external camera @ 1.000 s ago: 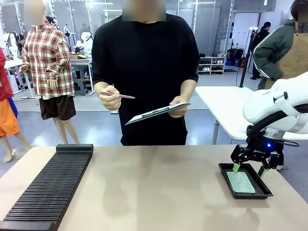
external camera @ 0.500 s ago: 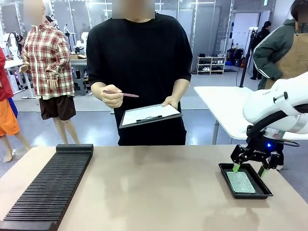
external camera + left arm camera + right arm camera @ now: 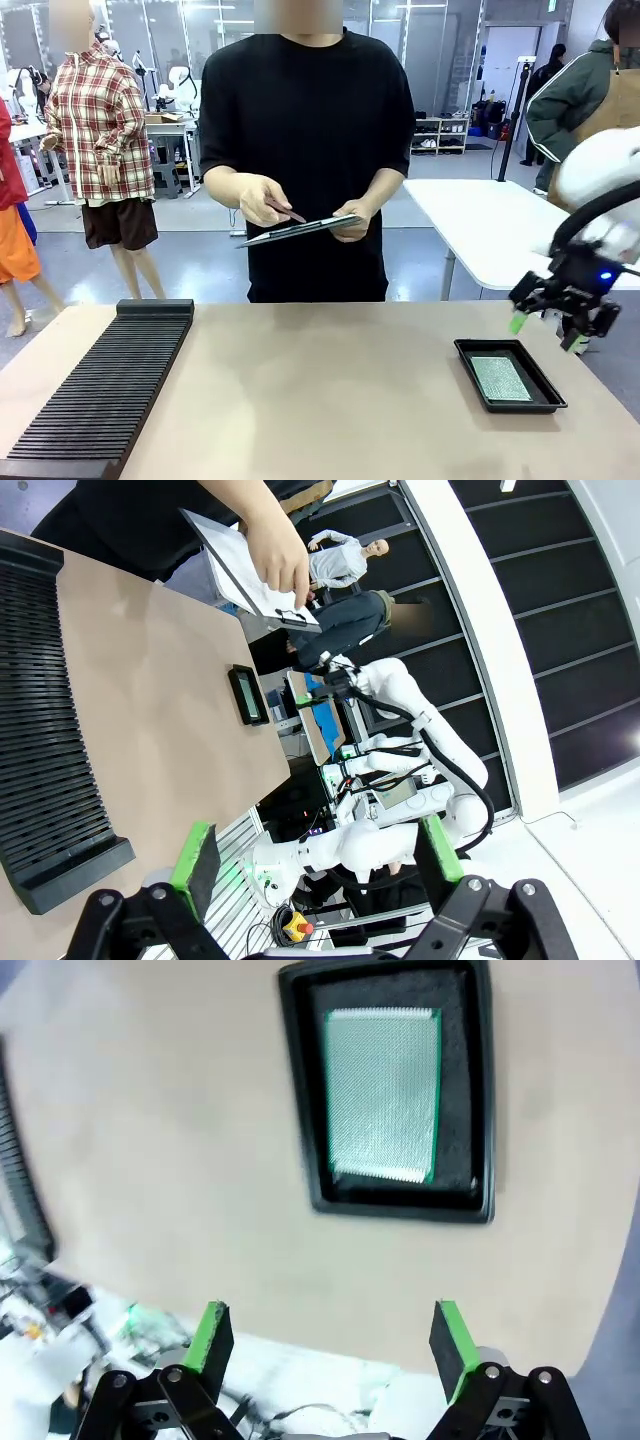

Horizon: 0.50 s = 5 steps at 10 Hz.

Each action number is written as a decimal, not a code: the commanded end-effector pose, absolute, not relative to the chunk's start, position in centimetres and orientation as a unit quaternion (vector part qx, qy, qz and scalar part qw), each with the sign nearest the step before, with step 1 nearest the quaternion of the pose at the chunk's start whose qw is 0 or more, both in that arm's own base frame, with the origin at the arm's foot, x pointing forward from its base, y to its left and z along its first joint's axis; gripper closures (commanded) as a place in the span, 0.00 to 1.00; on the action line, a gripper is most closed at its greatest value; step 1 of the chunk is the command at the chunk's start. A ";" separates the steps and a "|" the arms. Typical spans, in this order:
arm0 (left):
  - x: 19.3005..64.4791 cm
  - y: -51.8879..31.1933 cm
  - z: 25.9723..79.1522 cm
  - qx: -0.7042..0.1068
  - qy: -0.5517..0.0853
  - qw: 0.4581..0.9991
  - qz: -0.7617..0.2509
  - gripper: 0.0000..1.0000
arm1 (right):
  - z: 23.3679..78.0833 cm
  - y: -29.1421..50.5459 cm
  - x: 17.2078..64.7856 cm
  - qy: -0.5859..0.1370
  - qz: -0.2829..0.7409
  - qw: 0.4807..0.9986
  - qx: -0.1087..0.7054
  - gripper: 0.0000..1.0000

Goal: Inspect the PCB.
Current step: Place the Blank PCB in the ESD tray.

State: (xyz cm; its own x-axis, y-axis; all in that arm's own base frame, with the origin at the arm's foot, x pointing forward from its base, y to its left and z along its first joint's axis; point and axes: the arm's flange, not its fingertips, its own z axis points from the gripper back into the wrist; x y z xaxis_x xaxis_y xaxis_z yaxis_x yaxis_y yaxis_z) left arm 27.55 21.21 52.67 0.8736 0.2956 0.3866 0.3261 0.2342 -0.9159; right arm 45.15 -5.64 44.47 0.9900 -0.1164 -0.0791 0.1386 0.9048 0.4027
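- A long black ribbed rack (image 3: pixel 105 385) with fine parallel slots runs along the bench's (image 3: pixel 320 400) left edge, from the near corner toward the far side.
- The bench top is smooth, matte tan.
- The PCB (image 3: pixel 501 379) is thin, flat, green and finely dotted with a slight sheen; it lies flat inside a shallow black rectangular tray (image 3: pixel 467 352) near the bench's right edge.
- The right tool (image 3: pixel 547 333) hangs above and just beyond the tray's far right corner, clear of the PCB, its green-padded jaws spread wide and holding nothing.
- The left tool (image 3: pixel 315 852) is likewise spread wide and empty.
- Beyond the far edge a person's hand (image 3: pixel 355 216) holds a clipboard (image 3: pixel 300 230); the other hand (image 3: pixel 258 198) rests a pen on it.
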 end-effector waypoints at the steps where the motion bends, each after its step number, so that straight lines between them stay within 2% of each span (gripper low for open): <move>1: 27.4 21.0 52.8 -0.618 -0.252 0.744 -0.016 0.00 | 46.6 -9.2 41.8 0.031 -0.052 0.945 0.322 0.00; 4: 27.4 21.0 52.8 -0.618 -0.252 0.744 -0.016 0.00 | 48.4 -13.5 35.6 0.012 0.001 0.875 0.483 0.00; 5: 27.4 21.0 52.8 -0.618 -0.252 0.744 -0.016 0.00 | 47.9 -14.7 33.9 0.007 -0.012 0.866 0.499 0.00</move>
State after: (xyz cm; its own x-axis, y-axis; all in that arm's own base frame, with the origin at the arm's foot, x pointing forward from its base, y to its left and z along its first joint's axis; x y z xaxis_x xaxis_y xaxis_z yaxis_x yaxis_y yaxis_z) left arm 27.54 21.21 52.66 0.8736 0.2958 0.3864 0.3261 0.2337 -0.9160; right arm 34.72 -13.98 49.21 0.9995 -0.0208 -0.0248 0.0321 0.5514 0.8336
